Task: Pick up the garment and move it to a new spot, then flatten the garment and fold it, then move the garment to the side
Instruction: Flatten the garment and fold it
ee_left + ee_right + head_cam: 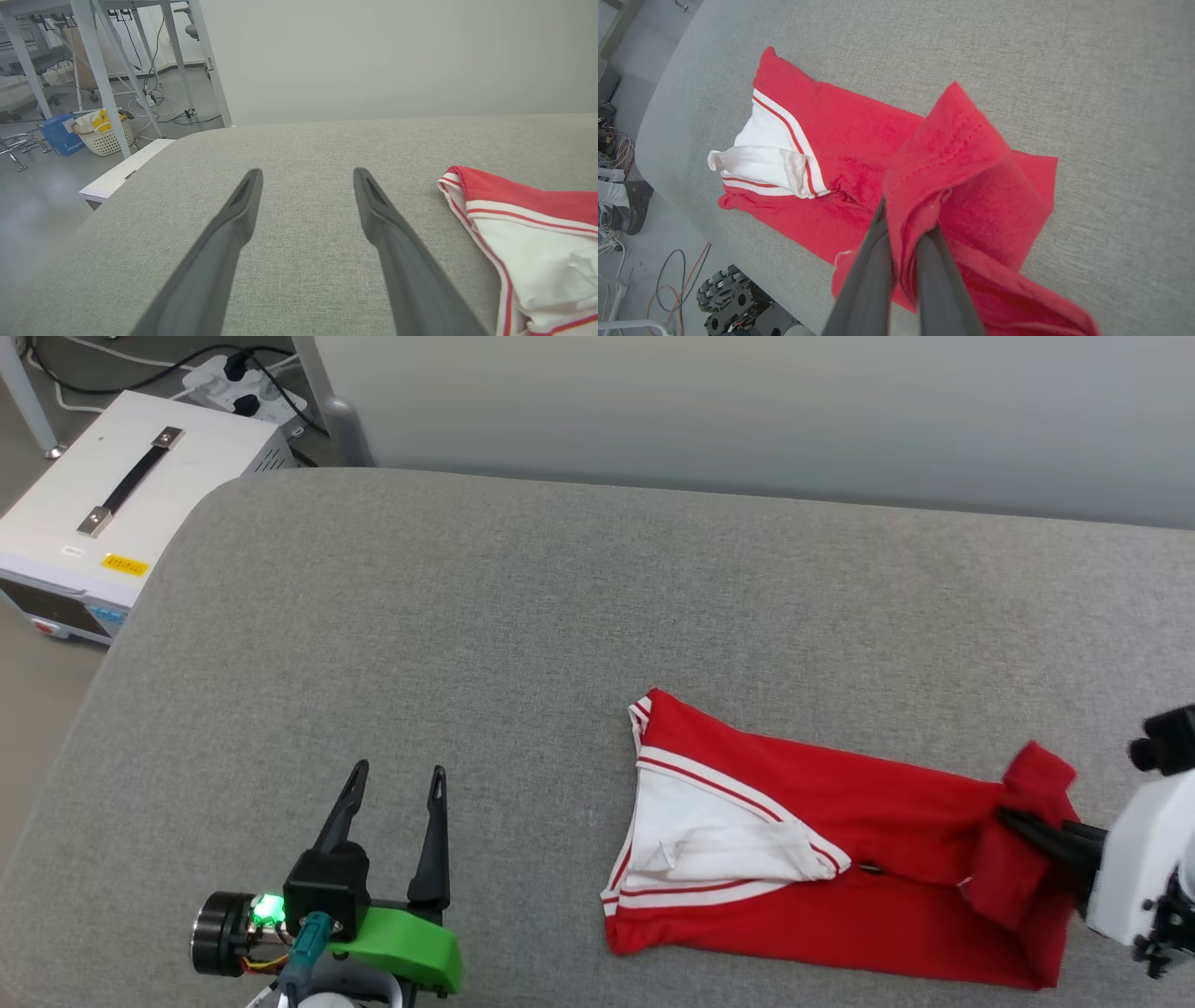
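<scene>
On the near left part of the grey woven-fabric padded surface (467, 616), the left gripper (399, 768) has its two dark fingers spread wide with nothing between them and bare grey fabric ahead (307, 172). On the surface's near right part lies the red jersey-style garment (840, 803), folded into a long strip running left to right. A white sleeve with red-and-white striped trim lies on top at its left end (523, 200). At the strip's right end, the right gripper (1008, 817) is closed tight on a bunched red fold of hem, lifted off the surface (908, 219); the rest of the garment (840, 121) lies flat. Off the surface's far left corner are a white metal box with a black strap handle (121, 485) and a white power strip (238, 383). A pale grey wall (747, 401) stands past the far edge.
</scene>
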